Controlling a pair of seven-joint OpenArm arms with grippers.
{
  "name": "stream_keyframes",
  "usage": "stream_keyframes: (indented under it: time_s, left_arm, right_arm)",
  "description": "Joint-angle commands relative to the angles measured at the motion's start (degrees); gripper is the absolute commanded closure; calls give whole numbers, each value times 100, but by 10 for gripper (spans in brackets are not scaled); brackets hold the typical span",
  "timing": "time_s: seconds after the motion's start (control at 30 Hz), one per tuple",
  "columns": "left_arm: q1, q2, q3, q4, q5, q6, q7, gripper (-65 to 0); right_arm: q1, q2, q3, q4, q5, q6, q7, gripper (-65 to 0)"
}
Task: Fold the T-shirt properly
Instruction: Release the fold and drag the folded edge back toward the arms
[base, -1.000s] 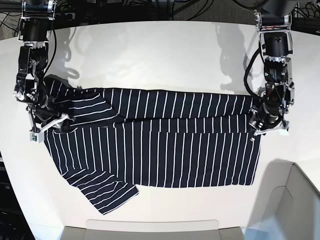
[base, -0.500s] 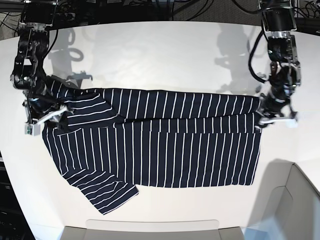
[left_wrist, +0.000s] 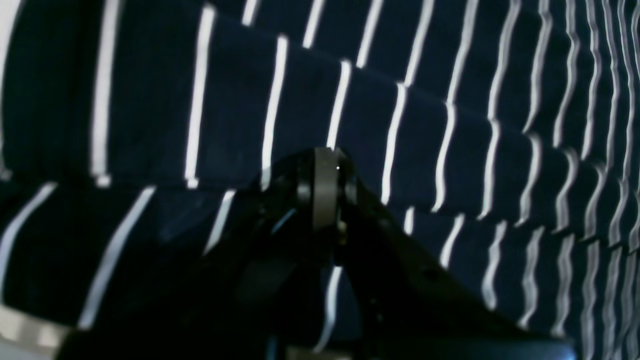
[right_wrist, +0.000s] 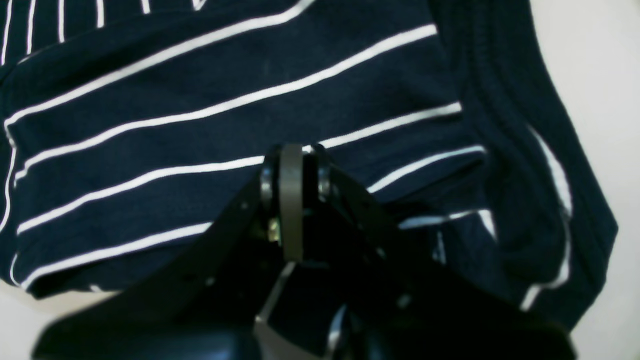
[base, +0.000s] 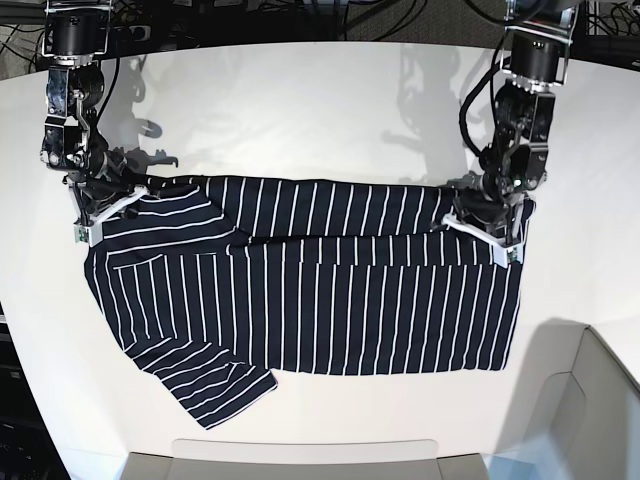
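Note:
The dark navy T-shirt (base: 320, 290) with thin white pinstripes lies spread across the white table, its far edge folded over toward me as a band. A sleeve (base: 205, 385) sticks out at the near left. My left gripper (base: 490, 228) is at the shirt's right end, fingers closed together on the folded striped cloth (left_wrist: 350, 110). My right gripper (base: 98, 212) is at the shirt's left end by the collar, fingers closed on the cloth (right_wrist: 200, 125). The ribbed collar (right_wrist: 500, 150) lies just right of its fingers (right_wrist: 292, 200).
The white table (base: 320, 110) stretches bare beyond the shirt. A pale bin or tray edge (base: 580, 400) sits at the near right corner, and a light panel (base: 300, 455) runs along the near edge. Cables hang behind the table.
Both grippers have moved inward and toward the far side. The right end of the folded band is about as far right as before; the left shoulder is pulled up.

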Motion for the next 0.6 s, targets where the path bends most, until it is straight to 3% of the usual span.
stream_keyframes:
  time_s: [0.0,0.13,0.27,0.33,0.4,0.5,0.57]
  left_arm:
    - [206,-43,-24,23,117,46,153,0]
    - [813,-52,-24,32,512,37,118,0]
    - [1428,-52,20,32,1031,28,83,0]
    - [1657,-34,20,32,1216,11,74,0]
    - [1876,-25,20,32,1295,-253,-32,0]
    - [2351,-43,-32,23,1304,-921,-383,0]
    - [2650,-52,-32,14,1312,-1114,-542,0]
  right_arm:
    - [-124,89,70,47,-19,12,-100,-33]
    - [-415,97,70,214,-19,39,-109,-31]
    - [-863,97,114,724,-19,680,-109,-31]
    - [-1030,80,264,856,-19,821,-118,-32]
    - [-1153,71,404,882,-19,848,-118,-32]
    - [-1408,89,483,899,-19,865,-118,-32]
    - [-1549,150,492,899,-28,865,-118,-32]
